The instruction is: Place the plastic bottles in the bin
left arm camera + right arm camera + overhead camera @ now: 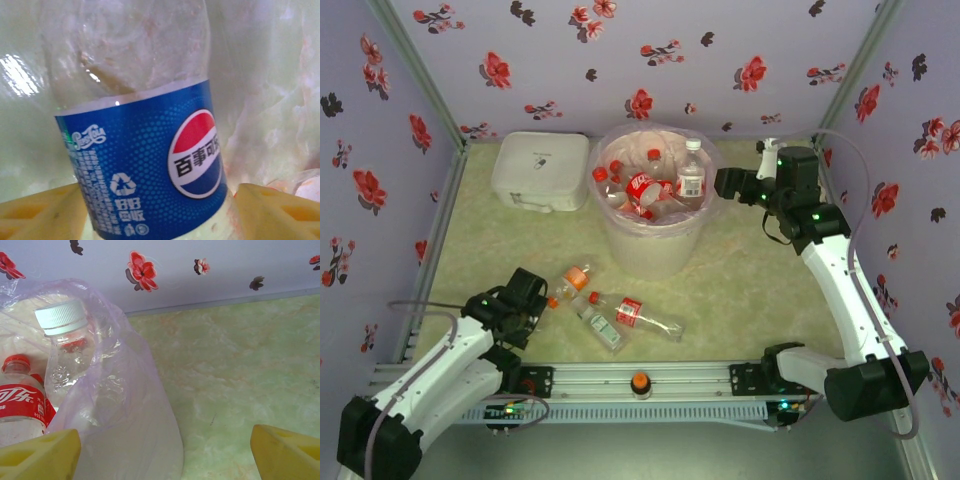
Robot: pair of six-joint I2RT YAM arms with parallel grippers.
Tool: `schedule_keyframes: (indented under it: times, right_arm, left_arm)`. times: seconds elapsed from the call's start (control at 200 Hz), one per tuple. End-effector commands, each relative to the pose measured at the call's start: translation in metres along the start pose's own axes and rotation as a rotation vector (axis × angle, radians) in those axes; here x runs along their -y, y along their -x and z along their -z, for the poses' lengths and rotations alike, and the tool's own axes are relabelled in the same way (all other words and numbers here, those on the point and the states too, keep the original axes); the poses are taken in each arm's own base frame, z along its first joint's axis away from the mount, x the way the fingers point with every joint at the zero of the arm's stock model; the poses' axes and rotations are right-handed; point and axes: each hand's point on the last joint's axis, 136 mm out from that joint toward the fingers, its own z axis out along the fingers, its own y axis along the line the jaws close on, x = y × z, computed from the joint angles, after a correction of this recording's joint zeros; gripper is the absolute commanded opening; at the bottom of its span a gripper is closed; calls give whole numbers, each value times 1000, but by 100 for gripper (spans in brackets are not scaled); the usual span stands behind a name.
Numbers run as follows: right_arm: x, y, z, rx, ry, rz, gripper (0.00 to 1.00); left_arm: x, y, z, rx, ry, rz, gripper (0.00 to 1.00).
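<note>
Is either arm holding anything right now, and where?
Right fingers: nothing. Left fingers flank the blue-labelled bottle at its label; a firm grip cannot be told.

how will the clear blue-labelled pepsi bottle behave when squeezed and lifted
Likely light: the clear plastic bottle with the blue label looks empty. Its crinkled wall may buckle under a squeeze. Its smooth round body could slip or roll.

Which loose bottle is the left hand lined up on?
The clear plastic bottle with the blue label, between the left hand's yellow fingers; the red-labelled one lies farther right.

Test booth: floral cloth walls (650, 40), aluminium rail (700, 375)
</note>
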Motion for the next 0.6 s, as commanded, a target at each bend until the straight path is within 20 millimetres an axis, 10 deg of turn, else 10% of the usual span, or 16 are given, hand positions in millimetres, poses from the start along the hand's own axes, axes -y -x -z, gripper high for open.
schedule_keyframes:
  times: [0.0, 0.31, 0.595]
  right_arm:
    - [-2, 6, 4, 24, 19, -22, 88]
    - [0, 26, 30, 59, -27, -13, 88]
    - [-56, 61, 55, 101, 227, -64, 86]
  left_arm:
    - [7, 7, 6, 29, -16, -5, 68]
    - [54, 56, 81, 215, -119, -209, 58]
    - [167, 54, 187, 304, -447, -769, 45]
